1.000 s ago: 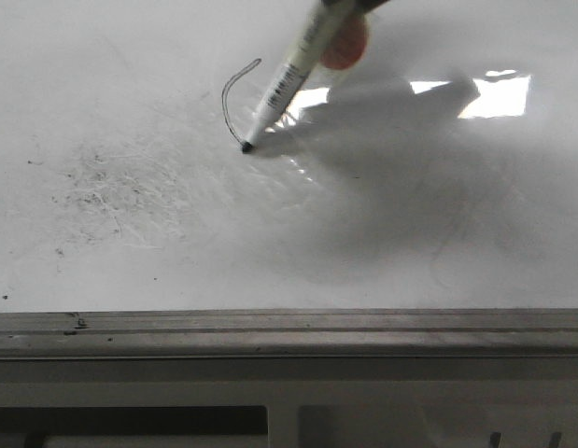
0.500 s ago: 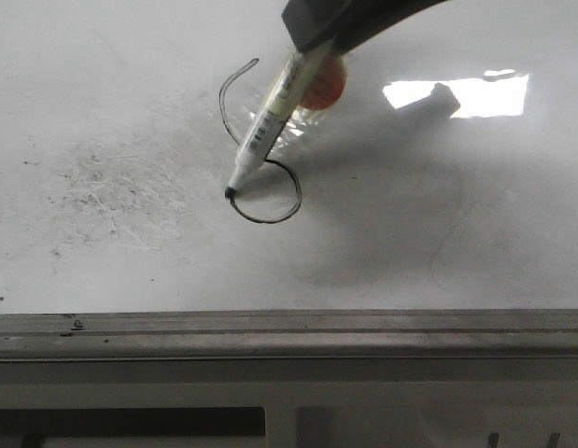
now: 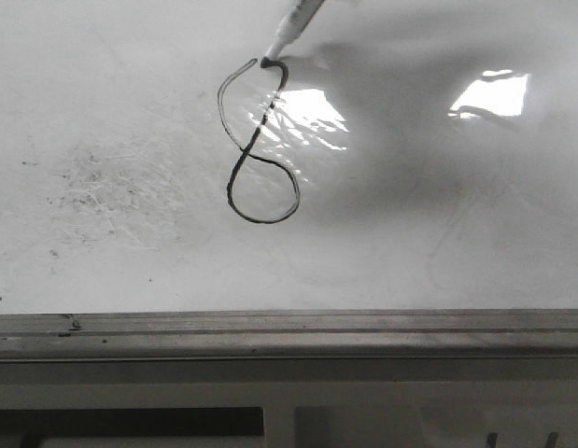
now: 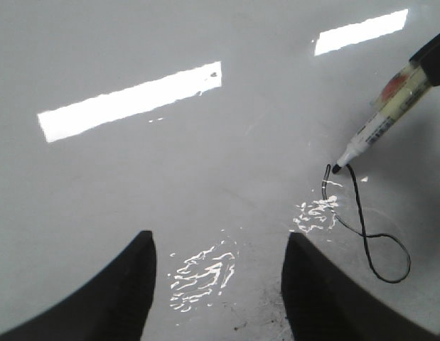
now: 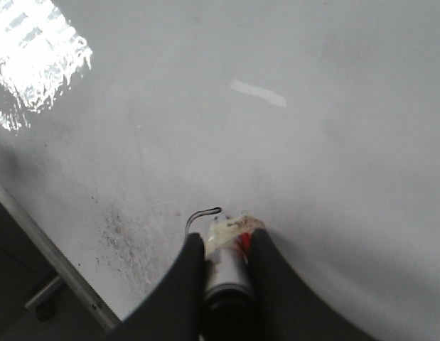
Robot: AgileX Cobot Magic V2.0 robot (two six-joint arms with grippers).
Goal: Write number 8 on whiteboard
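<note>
The number 8 [image 3: 250, 155] stands in thin black marker on the whiteboard [image 3: 457, 215], with a closed lower loop and a narrower upper loop. The marker [image 3: 296, 22] leans in from the far side, its tip at the top of the figure. My right gripper [image 5: 227, 240] is shut on the marker [image 5: 225, 273], and part of the top stroke [image 5: 202, 212] shows past it. My left gripper [image 4: 218, 245] is open and empty over bare board, beside the 8 [image 4: 362, 231] and the marker [image 4: 382, 125].
Faint grey erased scribbles [image 3: 102, 187] lie left of the figure. A grey metal edge rail [image 3: 289, 331] runs along the board's near edge and also shows in the right wrist view [image 5: 60, 273]. Bright light reflections [image 3: 489, 93] sit on the board at the right.
The marker finished the lower loop, then ran up and away from me, drawing the stroke that closes the upper loop. The right gripper has left the front view.
</note>
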